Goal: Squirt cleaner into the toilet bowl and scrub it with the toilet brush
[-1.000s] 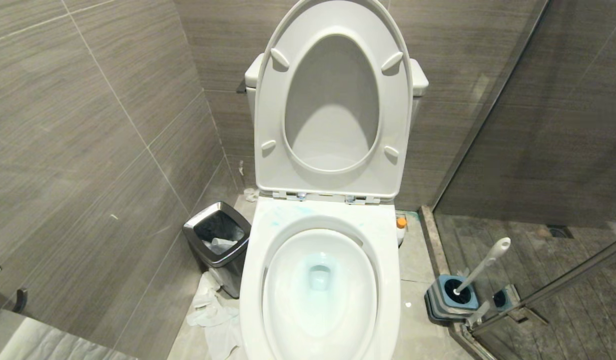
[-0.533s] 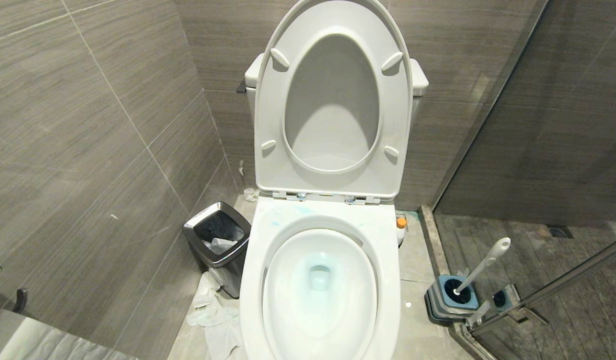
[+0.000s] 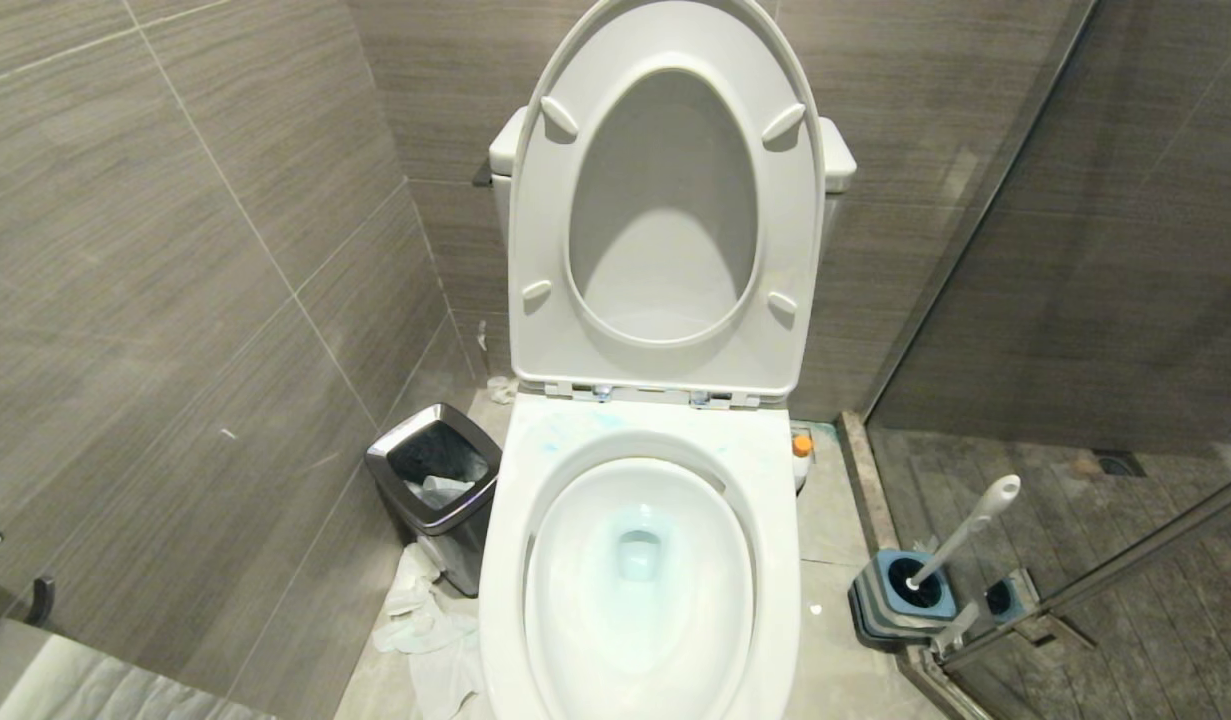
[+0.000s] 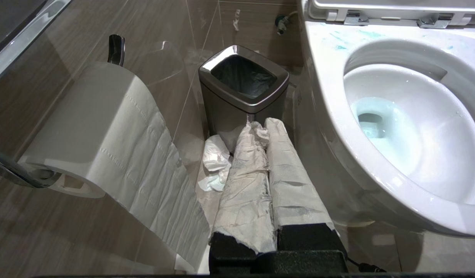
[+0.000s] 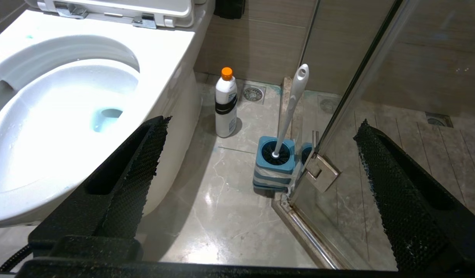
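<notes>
From the head view, the toilet bowl (image 3: 640,570) is seen at centre with seat and lid raised; the cleaner (image 5: 226,103) is stood upright on the floor at about three o'clock of it, and the toilet brush (image 5: 290,108) is leaned in its holder (image 5: 274,164) further out at four o'clock. The right gripper (image 5: 256,185) is spread wide and empty; the left gripper (image 4: 266,185), wrapped in paper, is clenched on nothing near the waste bin (image 4: 243,83). The bottle is judged light, smooth, possibly slippery, best taken at its banded middle; the stiff, slim handle is best gripped below its flattened end.
</notes>
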Robot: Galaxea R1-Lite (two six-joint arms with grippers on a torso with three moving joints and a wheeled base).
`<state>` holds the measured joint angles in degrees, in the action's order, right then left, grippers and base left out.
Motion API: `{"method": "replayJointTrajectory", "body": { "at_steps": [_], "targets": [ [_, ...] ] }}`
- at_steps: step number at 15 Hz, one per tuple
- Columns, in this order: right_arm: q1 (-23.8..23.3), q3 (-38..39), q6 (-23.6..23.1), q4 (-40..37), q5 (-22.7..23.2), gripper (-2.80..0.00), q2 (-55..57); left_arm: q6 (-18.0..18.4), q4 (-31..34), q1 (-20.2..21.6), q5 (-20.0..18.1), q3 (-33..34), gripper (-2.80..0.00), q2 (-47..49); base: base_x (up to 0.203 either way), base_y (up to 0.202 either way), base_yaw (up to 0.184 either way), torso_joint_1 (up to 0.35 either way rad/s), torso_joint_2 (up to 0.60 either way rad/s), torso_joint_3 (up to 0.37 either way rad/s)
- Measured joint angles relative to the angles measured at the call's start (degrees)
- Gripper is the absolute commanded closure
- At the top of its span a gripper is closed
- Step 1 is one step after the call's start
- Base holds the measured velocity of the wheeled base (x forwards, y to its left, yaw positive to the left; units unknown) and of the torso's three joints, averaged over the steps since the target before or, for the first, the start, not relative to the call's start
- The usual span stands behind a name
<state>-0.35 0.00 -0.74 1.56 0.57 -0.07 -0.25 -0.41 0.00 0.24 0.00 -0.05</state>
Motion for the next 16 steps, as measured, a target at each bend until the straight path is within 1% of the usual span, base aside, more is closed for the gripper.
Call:
{"method": "replayJointTrajectory", "body": {
  "at_steps": [16],
  "targets": [
    [0.0,0.0,0.0,0.0,0.0,-2.80,0.0,0.0,0.0,0.0,0.0,0.0,0.00,0.0,0.000,0.000,0.000,0.000,0.00,0.000]
  ]
}}
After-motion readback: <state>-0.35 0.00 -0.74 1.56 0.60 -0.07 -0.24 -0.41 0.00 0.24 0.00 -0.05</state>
